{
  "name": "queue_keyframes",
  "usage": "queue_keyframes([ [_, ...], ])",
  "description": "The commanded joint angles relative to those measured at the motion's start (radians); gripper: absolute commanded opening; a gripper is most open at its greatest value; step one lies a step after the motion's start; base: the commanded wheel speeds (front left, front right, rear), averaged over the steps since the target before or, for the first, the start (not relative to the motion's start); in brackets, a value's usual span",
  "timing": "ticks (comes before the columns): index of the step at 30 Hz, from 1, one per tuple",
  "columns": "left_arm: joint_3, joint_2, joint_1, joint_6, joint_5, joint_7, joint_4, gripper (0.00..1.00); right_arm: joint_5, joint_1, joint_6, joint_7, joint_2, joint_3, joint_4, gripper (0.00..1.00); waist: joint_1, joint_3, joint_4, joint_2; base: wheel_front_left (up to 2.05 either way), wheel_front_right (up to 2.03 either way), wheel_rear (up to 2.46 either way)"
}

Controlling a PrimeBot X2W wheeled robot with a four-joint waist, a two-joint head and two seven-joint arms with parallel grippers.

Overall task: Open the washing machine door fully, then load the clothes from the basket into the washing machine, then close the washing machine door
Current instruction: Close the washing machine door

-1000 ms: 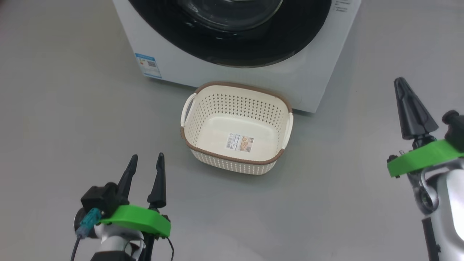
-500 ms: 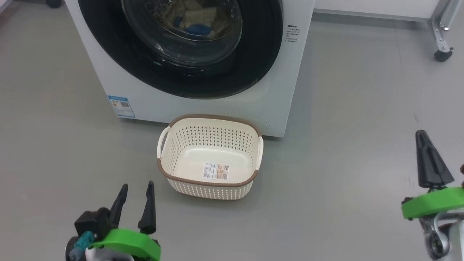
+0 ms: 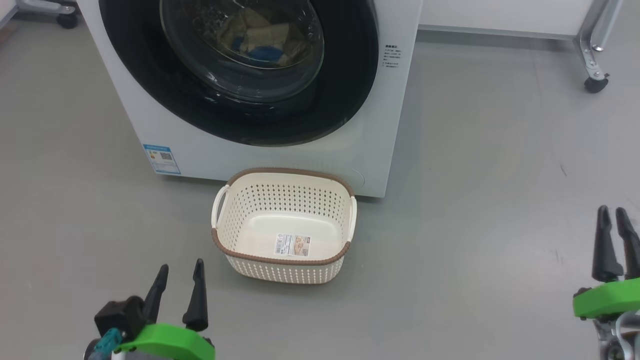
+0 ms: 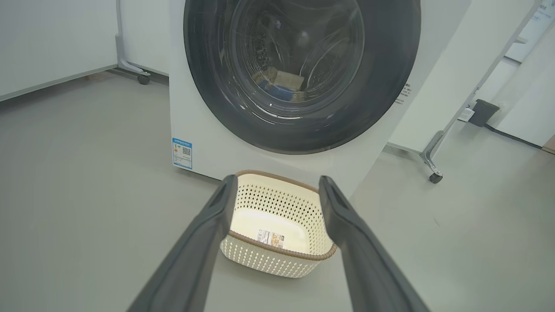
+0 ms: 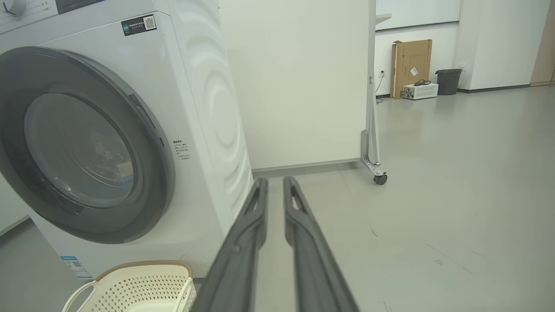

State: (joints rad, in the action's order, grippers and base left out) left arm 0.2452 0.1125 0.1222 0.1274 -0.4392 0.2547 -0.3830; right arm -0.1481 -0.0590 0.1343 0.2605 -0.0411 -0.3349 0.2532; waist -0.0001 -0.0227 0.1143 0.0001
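the washing machine (image 3: 350,165) stands at the far side of the floor (image 3: 475,200), and the washing machine door (image 3: 345,90) looks shut: in the right wrist view its black rim lies flat against the white front with no gap showing. through the glass bowl the clothes (image 3: 265,40) can be seen lying in the drum, pale yellow with a blue piece among them. the basket (image 3: 280,172) sits on the floor just in front of the machine, touching or nearly touching its base, and it is empty, with only a label sticker (image 3: 292,245) on its bottom. the left tool (image 3: 181,265) hangs near and left of the basket with its fingers spread wide, gripping nothing. the right tool (image 3: 613,210) is well off to the right over bare floor, its fingers parted by a thin slit only, also gripping nothing. judging from this, all three steps look done and what is in hand is the very end of the closing step, with both tools clear of the door. whether the latch has truly caught cannot be told from here. if it has not, the next move would call for a firm, square push on the door rim at the side away from the hinge; otherwise nothing more is needed than keeping both arms clear of the basket.
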Motion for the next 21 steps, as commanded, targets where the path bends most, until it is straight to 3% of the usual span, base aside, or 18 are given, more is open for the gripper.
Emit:
queue_keyframes([
  [1, -0.048, 0.011, 0.024, 0.003, -0.007, 0.007, 0.027, 1.0, 0.001, -0.021, -0.004, 0.001, -0.009, 0.019, -0.024, 1.0, 0.0001, -0.002, 0.0, -0.0001, 0.0, 0.0, 0.0],
  [13, -0.063, -0.003, 0.027, 0.003, -0.024, 0.007, -0.016, 1.0, -0.011, -0.023, -0.004, 0.001, -0.009, 0.034, -0.004, 1.0, 0.0001, -0.005, -0.001, -0.0001, 0.0, 0.0, 0.0],
  [21, -0.085, -0.003, 0.029, 0.003, 0.05, 0.007, 0.001, 1.0, -0.011, -0.023, -0.004, 0.001, -0.009, 0.034, -0.006, 1.0, 0.0001, -0.006, 0.002, -0.0001, 0.0, 0.0, 0.0],
])
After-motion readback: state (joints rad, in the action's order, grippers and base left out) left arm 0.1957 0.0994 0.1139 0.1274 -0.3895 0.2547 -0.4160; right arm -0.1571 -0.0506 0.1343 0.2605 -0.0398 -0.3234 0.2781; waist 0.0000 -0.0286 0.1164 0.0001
